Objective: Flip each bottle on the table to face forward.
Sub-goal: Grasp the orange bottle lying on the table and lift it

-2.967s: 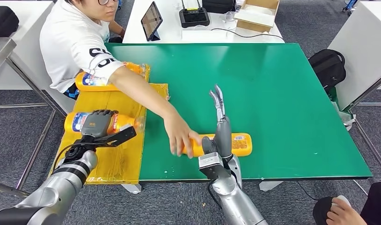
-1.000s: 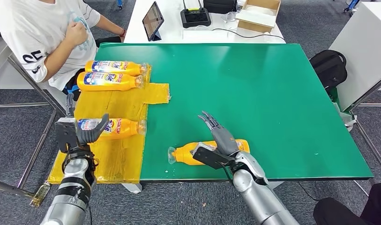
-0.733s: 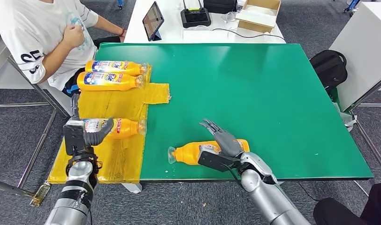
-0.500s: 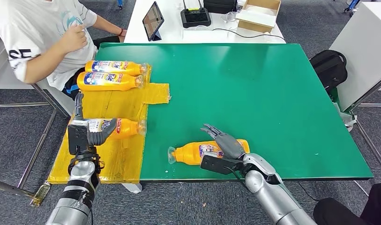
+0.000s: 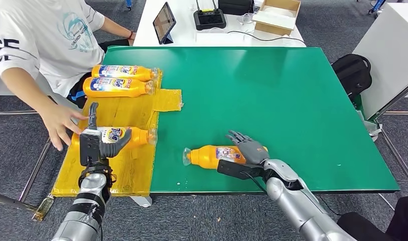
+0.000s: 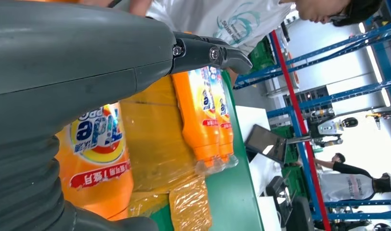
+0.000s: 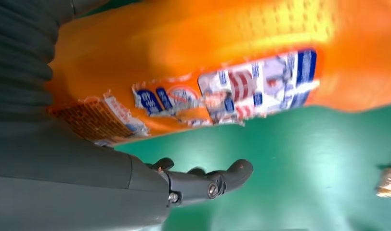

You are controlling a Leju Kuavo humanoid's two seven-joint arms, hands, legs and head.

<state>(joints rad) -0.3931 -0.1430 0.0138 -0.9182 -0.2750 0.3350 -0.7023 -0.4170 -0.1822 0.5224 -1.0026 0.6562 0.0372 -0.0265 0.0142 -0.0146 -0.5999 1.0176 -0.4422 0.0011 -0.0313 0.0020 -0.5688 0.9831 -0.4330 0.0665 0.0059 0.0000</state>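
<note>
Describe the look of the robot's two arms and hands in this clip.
Both arms are silver metal with black bands near the wrists. The left hand and right hand have grey ribbed covers, a thick grey thumb and darker fingers. A thin black cable runs along each wrist.

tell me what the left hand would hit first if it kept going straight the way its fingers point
Probably the person's torso: the left hand points up the yellow sheet with the nearest bottle beside it, and the torso lies ahead. Depth is unclear, so it might pass beside.

The head view looks forward and down from high over the green table (image 5: pixel 272 90); both wrist views sit close behind their hands, turned sideways; each shares an orange bottle (image 6: pixel 99 159) (image 7: pixel 222 62) with it.
</note>
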